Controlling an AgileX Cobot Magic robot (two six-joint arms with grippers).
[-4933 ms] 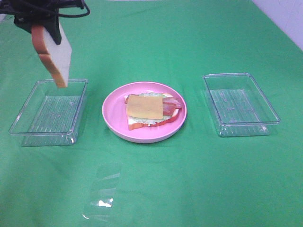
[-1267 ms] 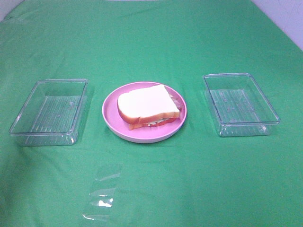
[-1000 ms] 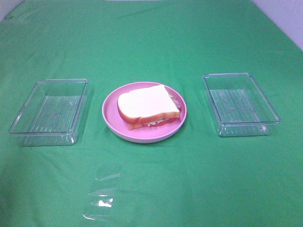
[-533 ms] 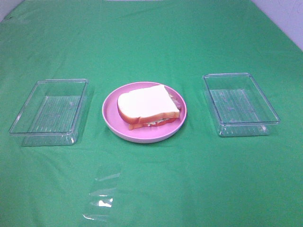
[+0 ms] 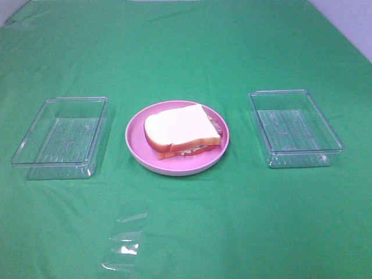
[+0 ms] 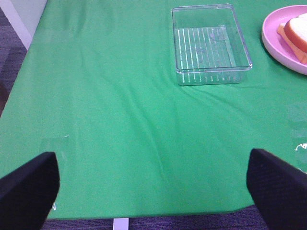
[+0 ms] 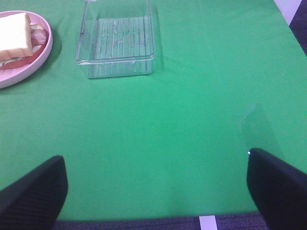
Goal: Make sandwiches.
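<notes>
The sandwich (image 5: pixel 182 132) lies on the round pink plate (image 5: pixel 139 152) in the middle of the green cloth, topped by a white bread slice with an orange-brown crust; lettuce and reddish bacon show at its edge. It also shows in the left wrist view (image 6: pixel 296 31) and in the right wrist view (image 7: pixel 17 36). Neither arm shows in the exterior high view. My left gripper (image 6: pixel 153 184) is open and empty over the table's near left edge. My right gripper (image 7: pixel 156 187) is open and empty over the near right edge. Both are far from the plate.
An empty clear tray (image 5: pixel 61 136) stands left of the plate and another empty clear tray (image 5: pixel 294 127) stands right of it. A flat piece of clear plastic film (image 5: pixel 125 238) lies near the front of the cloth. The table edge runs close under both grippers.
About five seconds ago the left gripper held a bread slice above the left tray and the stack showed cheese on top. That slice now tops the sandwich, and the arm has left the view.
</notes>
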